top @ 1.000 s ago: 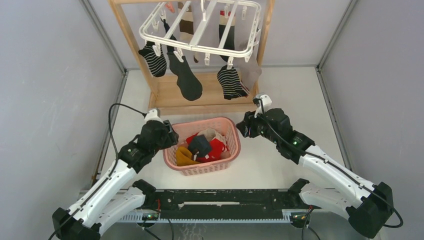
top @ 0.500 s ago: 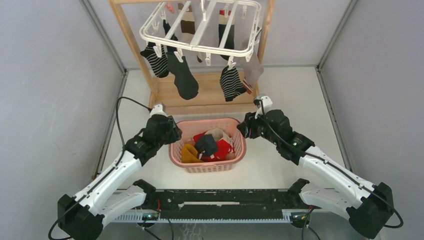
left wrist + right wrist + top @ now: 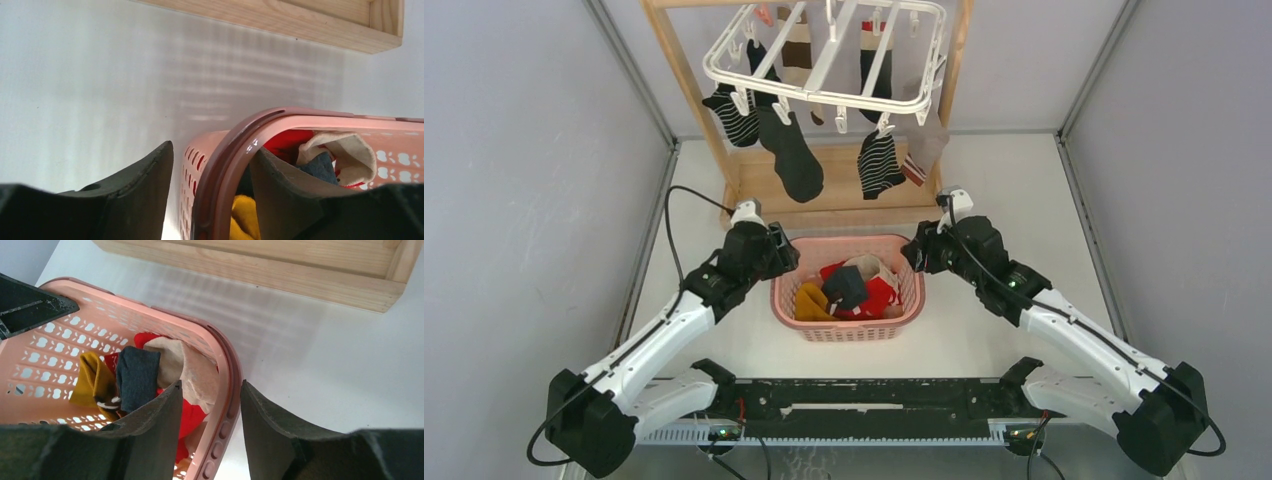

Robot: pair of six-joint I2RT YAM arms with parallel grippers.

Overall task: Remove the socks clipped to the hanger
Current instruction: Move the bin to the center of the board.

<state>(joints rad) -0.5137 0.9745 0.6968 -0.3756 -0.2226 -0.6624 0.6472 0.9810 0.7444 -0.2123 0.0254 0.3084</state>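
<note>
Near hanger [image 3: 824, 96], wooden stand [image 3: 686, 88], pink basket [image 3: 849, 333]

You have nothing to read in any of the three views: no lettering, label, brand mark or number shows on the pink basket [image 3: 848, 330], the hanger [image 3: 816, 94], the socks [image 3: 792, 160] or the wooden stand [image 3: 839, 195] (the stripes and bands on the socks are woven pattern, not writing)
</note>
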